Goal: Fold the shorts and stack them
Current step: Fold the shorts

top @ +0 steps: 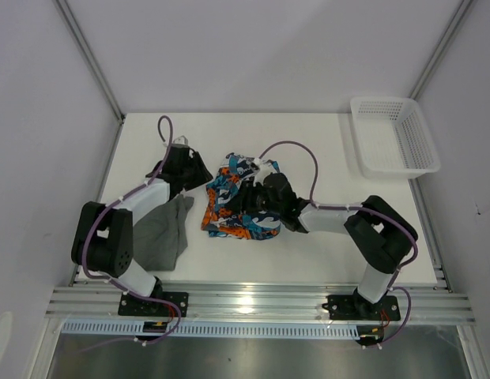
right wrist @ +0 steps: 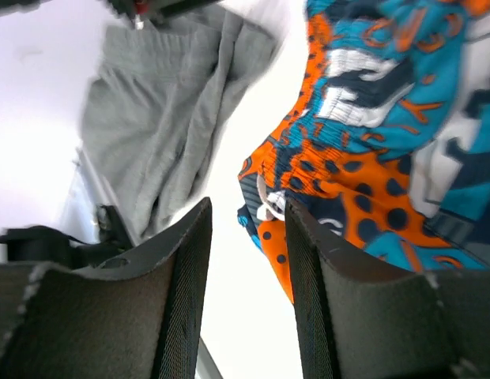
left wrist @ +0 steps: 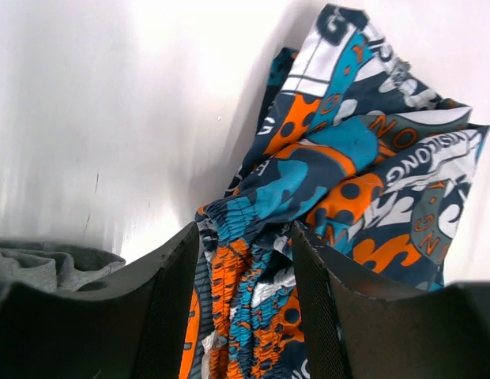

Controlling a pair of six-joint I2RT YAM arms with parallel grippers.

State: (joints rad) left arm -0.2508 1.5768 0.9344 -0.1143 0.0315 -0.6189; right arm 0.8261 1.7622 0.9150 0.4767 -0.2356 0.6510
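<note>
**Asker:** While both arms reach inward over the white tabletop (top: 308, 142), where do the two pairs of shorts lie?

**Describer:** Near the middle of the tabletop sits the patterned shorts (top: 225, 209), a crumpled heap of blue, teal, orange, white and black. To its left and nearer the arm bases lies the grey shorts (top: 167, 233), loosely creased and partly under the left arm. The two pairs lie close together at the near left corner of the patterned heap. Whether they touch there cannot be told.

**Asker:** What is the left gripper doing?

**Describer:** At the left edge of the patterned heap, the left gripper (left wrist: 246, 300) is half open at the gathered elastic waistband (left wrist: 237, 268). The puckered orange and teal cloth fills the space between its two dark fingers (left wrist: 170, 316). Beyond them the rest of the patterned cloth rises in folds against the tabletop. A corner of grey cloth shows at the lower left of that wrist view.

**Asker:** And the right gripper?

**Describer:** Coming in from the right, the right gripper (right wrist: 245, 260) hovers over the patterned heap with a moderate gap between its fingers. Bare tabletop shows through that gap and nothing is held. An orange, dark-spotted edge of the shorts with a white drawstring (right wrist: 265, 207) lies just beyond the fingertips.

**Asker:** Anything else on the tabletop?

**Describer:** A white mesh basket (top: 397, 169) stands at the far right corner, well apart from both pairs.
</note>
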